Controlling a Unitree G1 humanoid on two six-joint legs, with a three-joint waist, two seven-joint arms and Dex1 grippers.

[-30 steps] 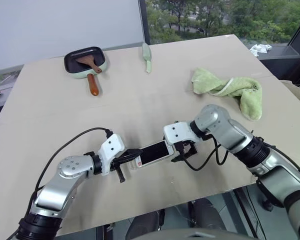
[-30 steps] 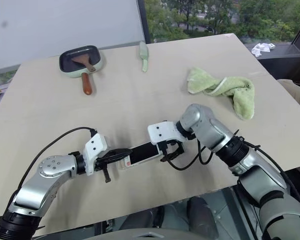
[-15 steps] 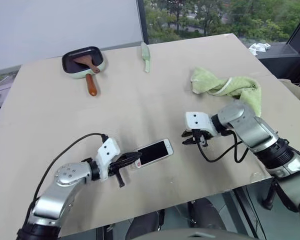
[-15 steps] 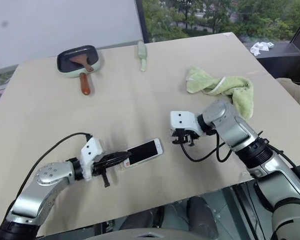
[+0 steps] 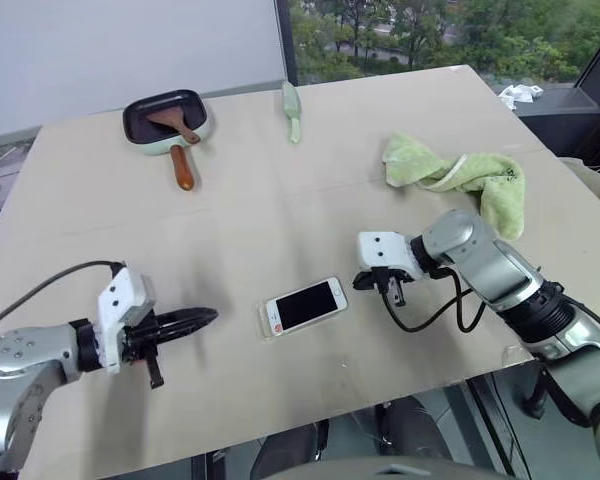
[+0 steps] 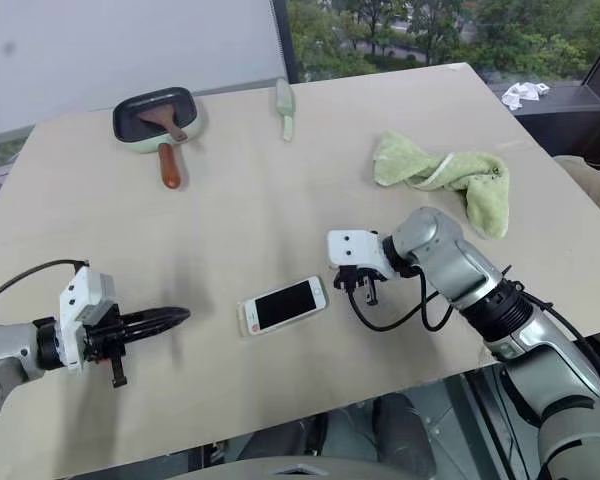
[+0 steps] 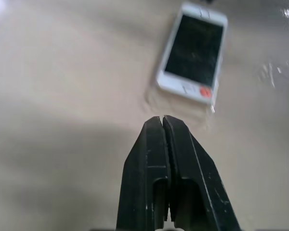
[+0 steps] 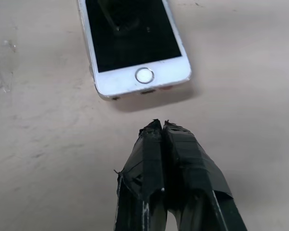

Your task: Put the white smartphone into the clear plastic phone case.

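- The slim white smartphone with the black screen is lying face up near the front edge of the surface, apparently seated in the thin clear plastic phone case, whose transparent lip is peeking out past its lower end
- The left end effector is hovering with its black fingers pressed together, holding nothing, well apart from the phone toward the surface's left edge
- The right end effector is sitting just beside the phone's other end, fingers likewise squeezed together and empty
- Risk, as I judge it: if a corner is not fully clipped in, a nudge from either closed tip could be sliding phone and case together rather than seating them
- The left wrist view is showing the case's clear rim; the head views are barely hinting at it
- The right wrist view is revealing the home button end, where no rim is discernible
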